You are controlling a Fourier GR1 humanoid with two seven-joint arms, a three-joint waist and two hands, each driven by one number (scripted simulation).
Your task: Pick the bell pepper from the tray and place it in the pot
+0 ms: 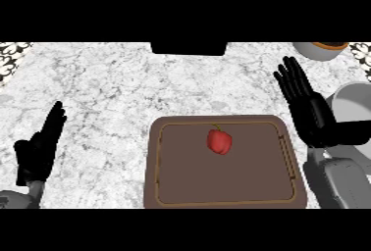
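Bell pepper [220, 141]: 1, red, lying inside the tray [217, 186], slightly toward the tray's far half and close to its left-right middle. Clear of all 4 rims, nothing touching it.

Long axis: runs roughly far-to-near across the tray, a little tilted. Stem points to the tray's far rim, blunt end to the near rim.

Right hand [305, 105]: just outside the tray's far right corner, fingers straight and spread, pointing away, holding nothing. The pepper lies to this hand's left and slightly nearer the robot.

Left hand [38, 149]: well apart from the tray's left rim, seen edge-on, fingers straight and together, upright, holding nothing. Resting.

Judgement: the right hand is the nearer of the 2. It also stands between tray and pot [346, 89], so the pick most likely falls to it. The move needed is leftward over the right rim and down. Closing across the pepper's short width looks the better grasp.

Pot: 1, grey, beyond the tray's right rim, partly hidden behind the right hand and cut by the view's edge.

Other counts: 1 tray, brown, on the marbled table [109, 88]. 1 small bowl [322, 50], well beyond the tray's far right corner. 1 black block [188, 47], beyond the tray's far rim.
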